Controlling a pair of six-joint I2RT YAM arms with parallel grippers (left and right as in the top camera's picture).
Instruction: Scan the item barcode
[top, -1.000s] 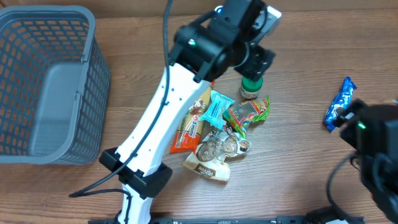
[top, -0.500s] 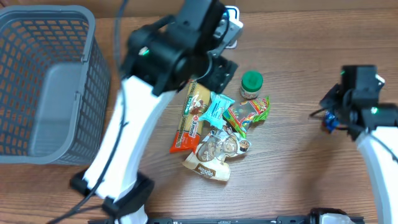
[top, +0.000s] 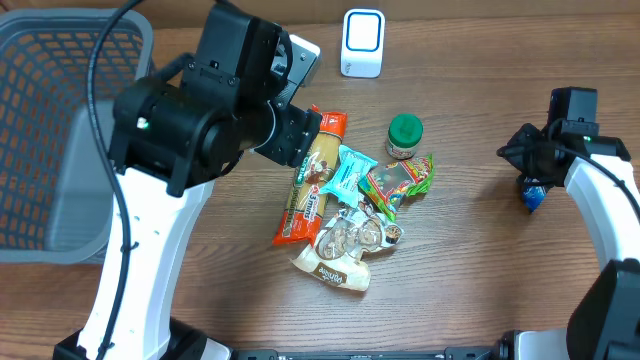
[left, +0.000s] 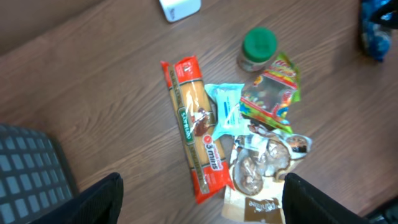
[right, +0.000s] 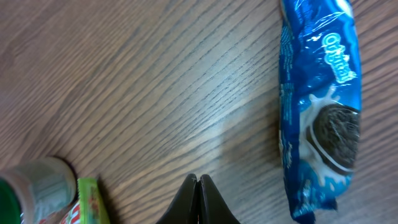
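Near closed right hand (right: 198, 180), blue cookie pkt (right: 318, 93), apart

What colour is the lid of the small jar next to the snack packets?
Green; the jar lid shows best in the left wrist view.

**Camera setup here: one top-down, two wrist cams**

Overhead looks straight down on the table (top: 470, 290) from well up, so it gets the lot: basket (top: 60, 130) on the left, scanner (top: 362, 42) at the far edge, snack pile (top: 350, 200) in the middle.

Left wrist cam is high up too, facing down at a slight tilt, with its own fingers (left: 93, 202) in the bottom corners. It shares the pile, jar (left: 258, 46), a bit of scanner and a basket corner with overhead.

Right wrist cam sits really close to the wood, fingertips (right: 198, 198) bottom centre, cookie pack (right: 320, 112) filling the right side. The jar shows up in all three.
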